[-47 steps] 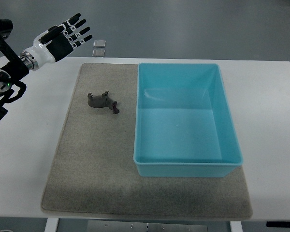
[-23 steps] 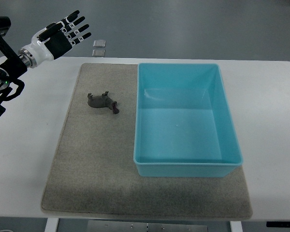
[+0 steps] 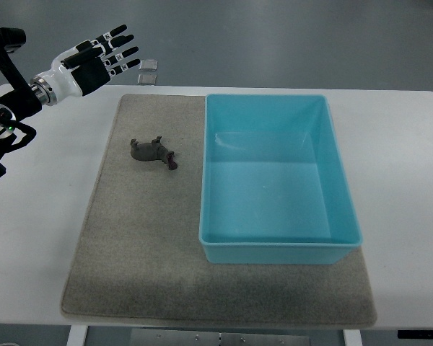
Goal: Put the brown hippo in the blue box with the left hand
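A: In the top view, where does the left hand (image 3: 101, 56) stand?

B: Up at about ten o'clock of the scene, beyond the far-left corner of the tabletop (image 3: 36, 209), fingers (image 3: 123, 50) spread wide and holding nothing. The right hand is out of view.

A: And the brown hippo (image 3: 153, 153)?

B: It lies on the grey mat (image 3: 130, 252), apparently tipped on its side with legs pointing toward twelve o'clock, near the blue box (image 3: 274, 176) but apart from its left wall, at roughly nine o'clock of it. The hippo is well apart from the hand, at about five o'clock from it.

A: So the step in hand is the reach?

B: That is the likely reading. To do it well, the hand should travel toward five o'clock and come down over the hippo's body, not the darker snout end, keeping the fingers wide until they straddle it. The toy looks small and low, so a shallow pinch could slip off. The lift must then clear the box's left wall before moving toward three o'clock.
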`<state>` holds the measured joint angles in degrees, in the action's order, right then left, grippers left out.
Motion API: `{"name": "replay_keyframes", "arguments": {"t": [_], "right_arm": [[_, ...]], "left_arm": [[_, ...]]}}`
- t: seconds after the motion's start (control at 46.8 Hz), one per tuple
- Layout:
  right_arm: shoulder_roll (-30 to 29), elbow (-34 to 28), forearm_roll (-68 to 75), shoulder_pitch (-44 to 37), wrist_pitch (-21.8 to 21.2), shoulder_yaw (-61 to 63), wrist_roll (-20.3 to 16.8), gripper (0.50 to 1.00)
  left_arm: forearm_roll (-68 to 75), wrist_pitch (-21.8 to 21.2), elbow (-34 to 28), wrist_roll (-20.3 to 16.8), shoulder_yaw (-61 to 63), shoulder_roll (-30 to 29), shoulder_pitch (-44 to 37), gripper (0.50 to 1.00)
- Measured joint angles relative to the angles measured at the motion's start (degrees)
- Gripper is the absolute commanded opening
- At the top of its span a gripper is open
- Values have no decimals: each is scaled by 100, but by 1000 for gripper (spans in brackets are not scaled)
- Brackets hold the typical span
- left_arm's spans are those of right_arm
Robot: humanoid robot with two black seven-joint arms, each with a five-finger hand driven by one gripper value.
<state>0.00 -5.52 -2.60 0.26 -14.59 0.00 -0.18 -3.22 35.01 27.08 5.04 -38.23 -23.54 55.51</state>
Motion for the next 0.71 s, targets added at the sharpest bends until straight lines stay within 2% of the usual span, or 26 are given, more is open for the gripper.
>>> {"name": "replay_keyframes", "arguments": {"t": [0.128,0.278,0.428,0.577,0.706], "right_arm": [[0,0,0,0,0,0,0,936],[0,0,0,0,0,0,0,936],[0,0,0,0,0,0,0,936],[0,0,-1,0,0,0,1,936],[0,0,0,0,0,0,0,936]], "left_arm": [[1241,-4,235,-682,0,-87,25,999],[2588,-60,484,-1129,0,-188,33,999],[3610,-64,782,-1324,0,-421,39,999],[4699,-70,1165,-1347,0,-676,43,999],[5533,-122,1238,-1348,0,-703,158,999]]}}
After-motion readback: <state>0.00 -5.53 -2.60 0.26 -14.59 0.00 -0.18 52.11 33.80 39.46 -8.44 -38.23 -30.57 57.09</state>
